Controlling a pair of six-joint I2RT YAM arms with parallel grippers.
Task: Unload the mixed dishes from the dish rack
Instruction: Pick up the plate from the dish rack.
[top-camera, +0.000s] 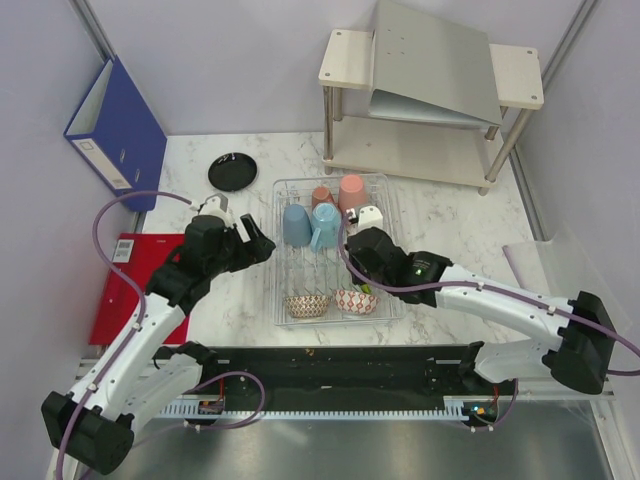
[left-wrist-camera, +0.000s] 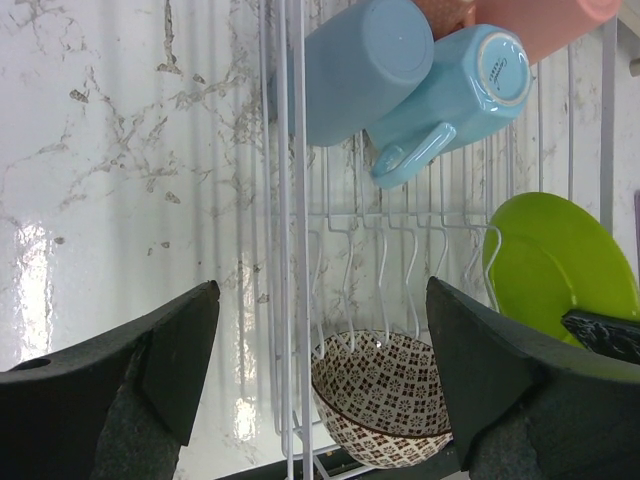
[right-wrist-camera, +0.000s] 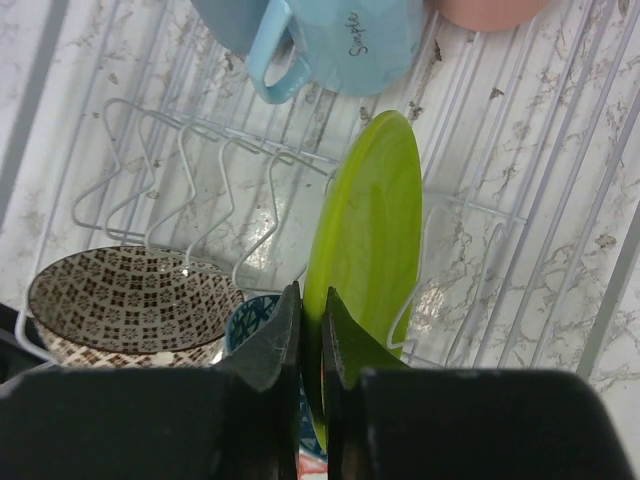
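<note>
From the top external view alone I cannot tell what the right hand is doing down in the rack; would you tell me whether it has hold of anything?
Observer: Yes. The right wrist view shows the right hand shut on the rim of the lime-green plate, which stands on edge in the dish rack.
Operator: Thank you. Is the left hand carrying anything?
Observer: No. In its wrist view the left hand is open and empty above the rack's left edge, and the brown-white bowl shows between its fingers.
</note>
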